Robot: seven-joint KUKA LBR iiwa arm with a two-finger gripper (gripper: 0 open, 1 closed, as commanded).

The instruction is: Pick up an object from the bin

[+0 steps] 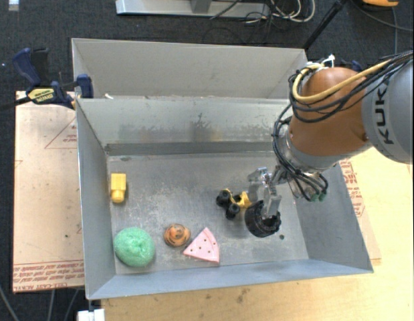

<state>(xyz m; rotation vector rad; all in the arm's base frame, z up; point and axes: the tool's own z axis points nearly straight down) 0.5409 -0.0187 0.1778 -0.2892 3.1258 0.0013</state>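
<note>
Where the arm enters from the right of the grey metal bin (193,136), its hand (267,206) hangs low over the right-centre of the bin floor, below the orange wrist cover (327,112).

- Item 1: black round thing (260,227), directly under the hand and apparently touching it. Whether the hand is clenched on it or released cannot be told.
- Item 2: small black-and-yellow toy (232,202), just left of the hand, lying on the floor.
- Item 3: pink wedge with dark spots (203,247), near the front wall, left of item 1.
- Item 4: small orange-brown round piece (176,235), just beside the wedge on its left.
- Item 5: green fuzzy ball (134,247), front left corner.
- Item 6: yellow block (118,186), by the left wall, well apart from the hand.
</note>
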